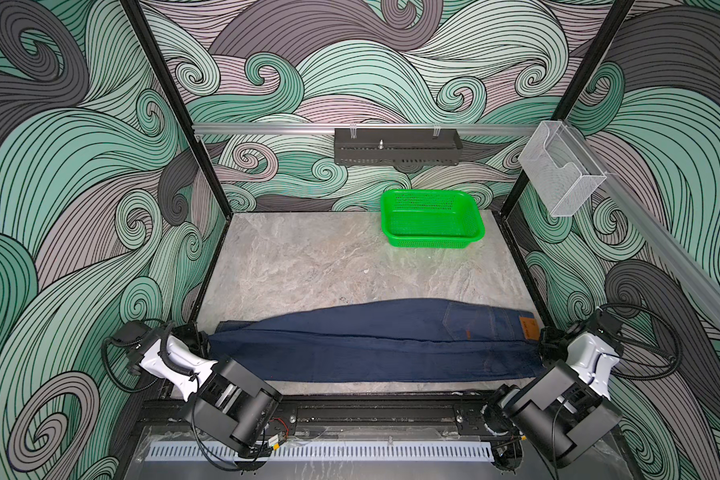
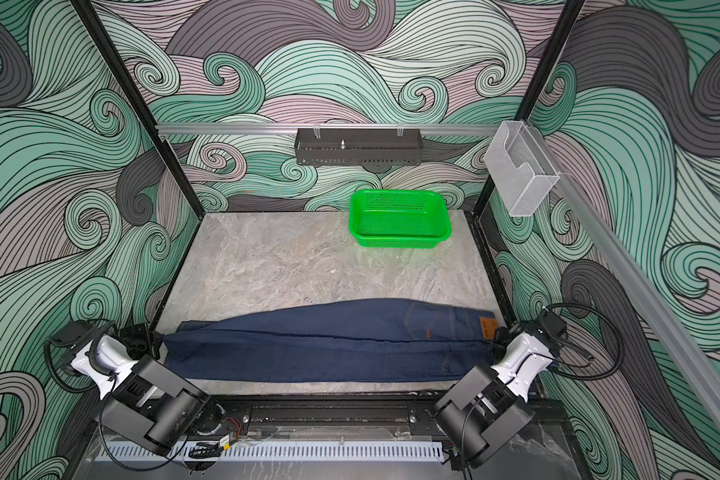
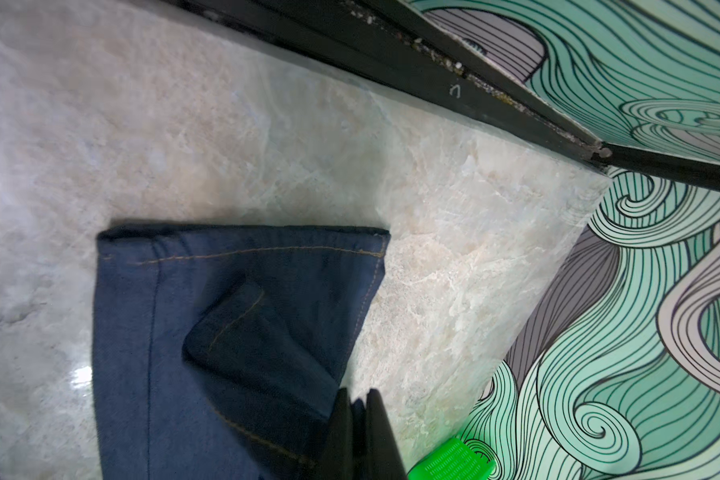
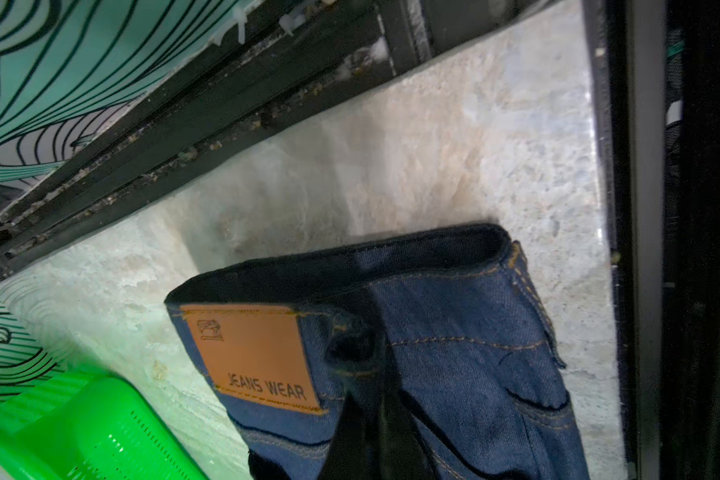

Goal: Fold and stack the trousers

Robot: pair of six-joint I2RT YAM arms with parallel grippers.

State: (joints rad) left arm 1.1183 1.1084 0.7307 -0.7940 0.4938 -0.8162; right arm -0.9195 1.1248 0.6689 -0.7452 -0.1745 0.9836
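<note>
Laid out long on the grey stone table (image 1: 308, 266), close to the near edge: the trousers (image 1: 371, 345), dark blue, folded in half the long way, one leg on top of the other. Same in both top views. Leg ends to the left, waist to the right. Back pocket and tan patch (image 1: 528, 328) facing up.

At the left end, the left gripper (image 3: 356, 399) — jaws squeezed close together, with a fold of the top leg running up into them, near the hem. Bottom leg flat on the table there, orange stitching along its hem.

At the right end, the right gripper (image 4: 368, 401) — jaws squeezed close together too, nipping the waistband just beside the patch and a belt loop. Words on the patch easy to read in the right wrist view: "JEANS WEAR". Top edge of the waist curled open a little.

Far back on the right of the table, well apart from the trousers, a green basket (image 1: 431, 241) full of little holes. Up on the back wall, a dark grey shelf (image 1: 395, 151) hung from a silver rail. On the right wall, a white wire-mesh box (image 1: 558, 174).
</note>
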